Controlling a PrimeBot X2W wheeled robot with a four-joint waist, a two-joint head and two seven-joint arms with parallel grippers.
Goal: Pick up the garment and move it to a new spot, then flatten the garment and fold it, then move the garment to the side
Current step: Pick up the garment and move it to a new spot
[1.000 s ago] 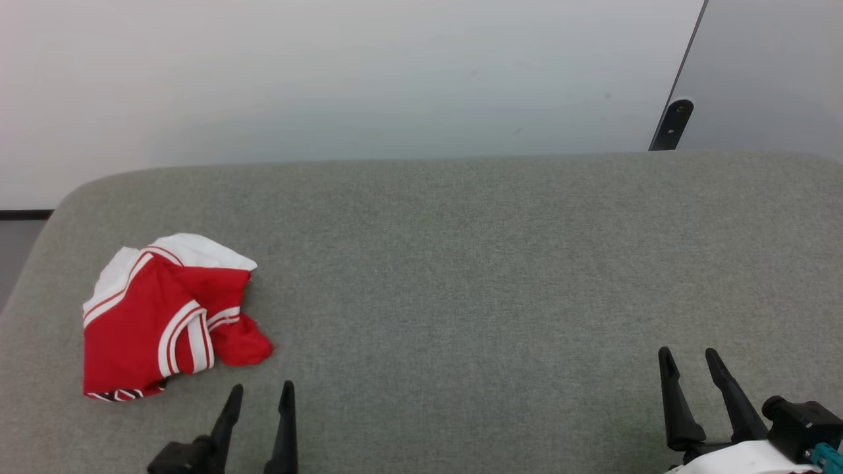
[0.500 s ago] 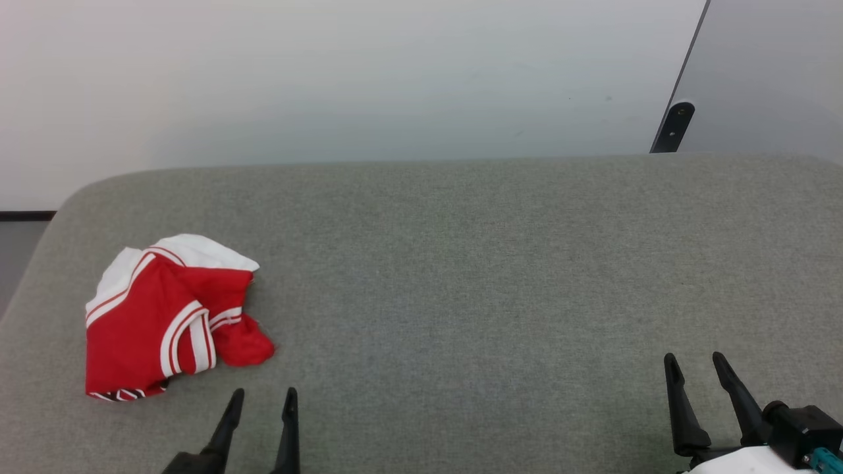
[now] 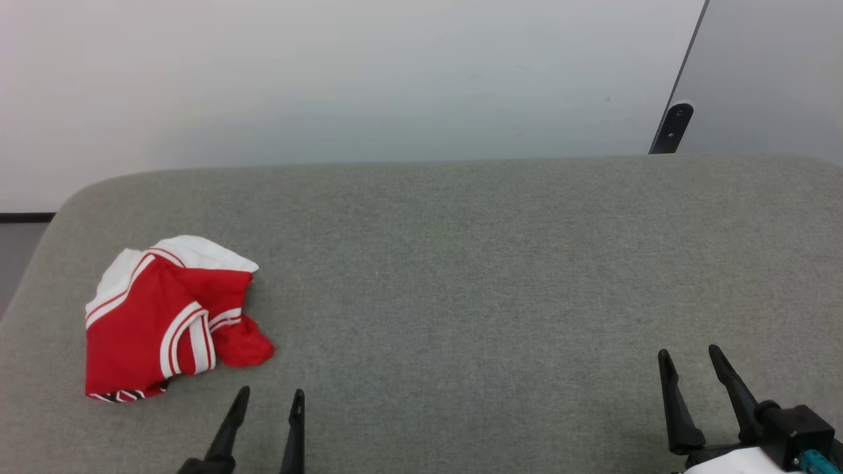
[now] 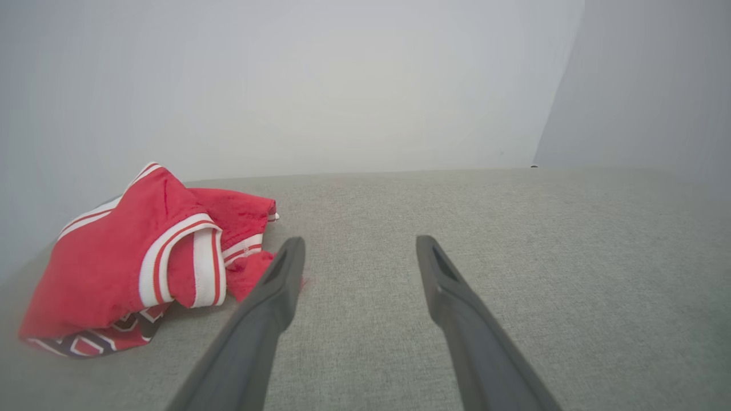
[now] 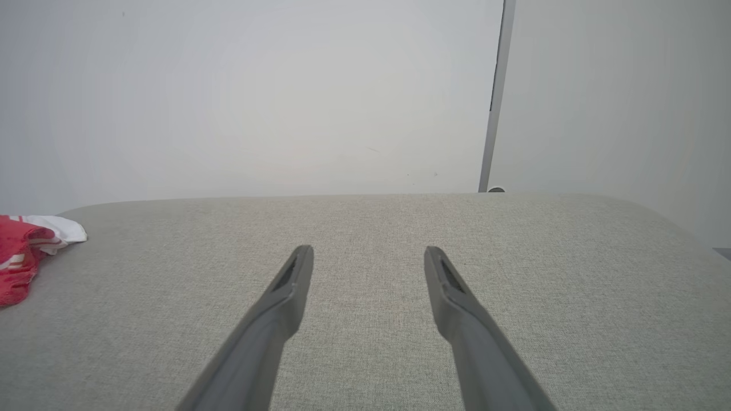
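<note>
The garment [image 3: 158,322], a bright red shirt with white sleeves and striped trim, lies crumpled at the left of the grey fabric surface [image 3: 461,263]. My left gripper [image 3: 271,395] stands open just right of and nearer than its red corner, holding nothing. In the left wrist view the garment [image 4: 131,257] sits left of my left gripper [image 4: 360,245], its red corner close beside the left finger [image 4: 280,285]. My right gripper [image 3: 688,355] is open at the lower right, far from the cloth. In the right wrist view the garment [image 5: 23,251] peeks in at the left edge, well left of my right gripper [image 5: 368,254].
The grey surface has rounded edges and ends at a pale wall [image 3: 329,79] behind. A dark bracket [image 3: 672,128] and a grey panel [image 3: 777,72] stand at the back right. A dark floor strip [image 3: 20,243] shows past the left edge.
My left gripper has drifted slightly to the right and lower in the head view; the right gripper dipped, then rose again, ending slightly lower. The garment has not moved.
</note>
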